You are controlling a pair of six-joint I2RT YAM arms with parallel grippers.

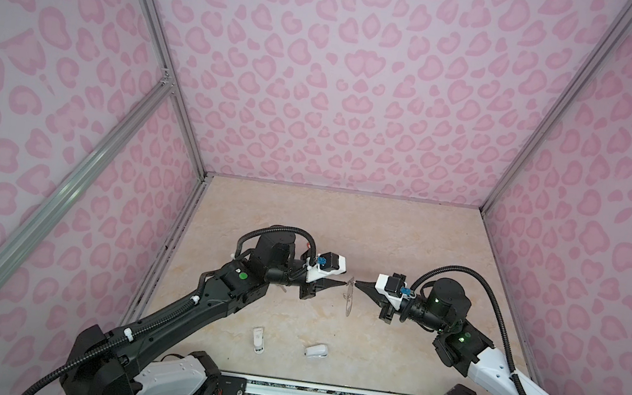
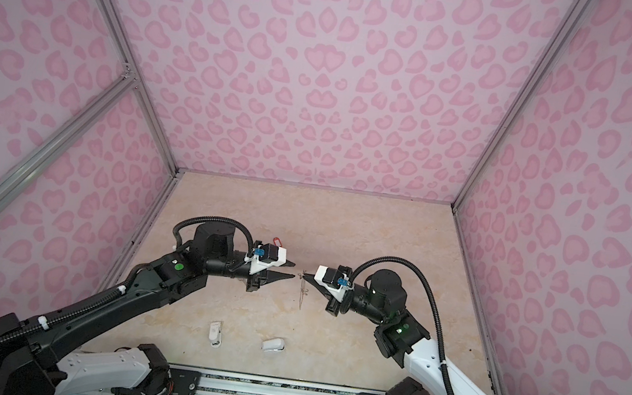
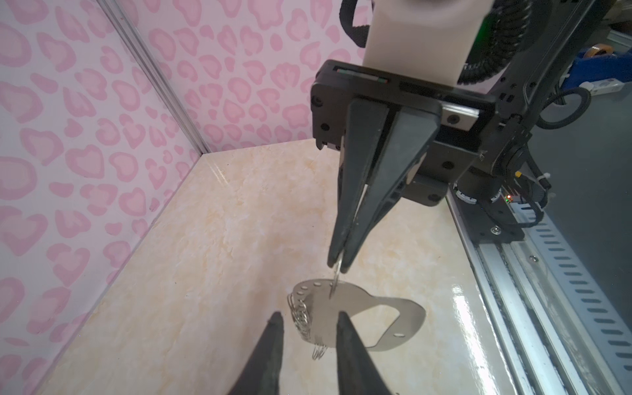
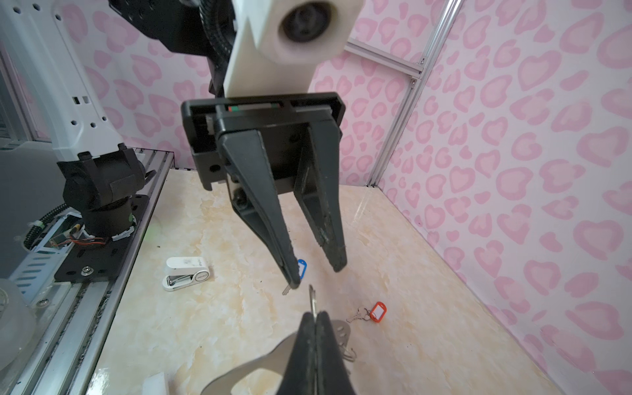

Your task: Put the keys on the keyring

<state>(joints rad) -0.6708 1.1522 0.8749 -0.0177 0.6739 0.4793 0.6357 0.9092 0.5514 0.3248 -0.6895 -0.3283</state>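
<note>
1 ring of the keyring is pinched in the right pincer; opposite, the left pincer is parted, empty. The left must take the keyring next.

L gripper fingers apart, R gripper fingers pinched together, tips facing close.

In both top views I see the keyring only edge-on, a thin faint line, too thin to show me any detail. The key with the orange tag is a tiny dot peeking past the left arm's cable. In my right wrist view, a finger of the left gripper hides half the key with the blue tag. The right gripper covers the keyring's middle there, and the bottom edge cuts the rest off.
</note>
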